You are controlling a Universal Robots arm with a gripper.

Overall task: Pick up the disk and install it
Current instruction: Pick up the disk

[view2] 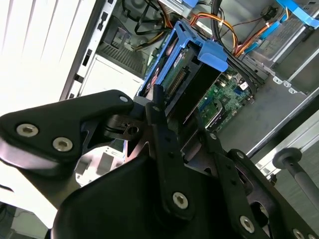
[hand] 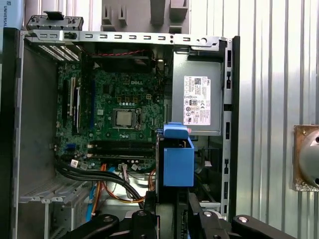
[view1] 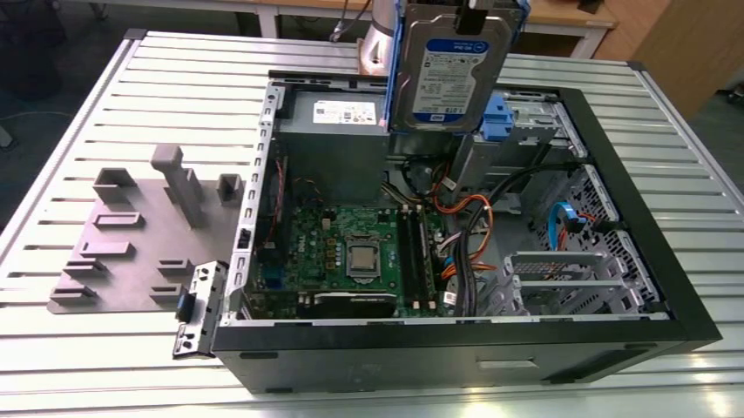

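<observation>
Disk (view1: 448, 74) vert in claw (view2: 167, 122), tab end (hand: 176, 131) pointing up.

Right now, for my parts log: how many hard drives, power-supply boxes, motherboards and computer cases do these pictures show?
Silver-grey hard drive in a blue plastic carrier: 1
Grey power-supply box with a white sticker: 1
Green motherboard: 1
Open black computer case: 1
Total: 4

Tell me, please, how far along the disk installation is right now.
Done: the pick-up; the gripper is shut on the disk. In hand: the disk hangs upright above the open computer case. Left: installing it; it is not yet seated inside the case.
</observation>
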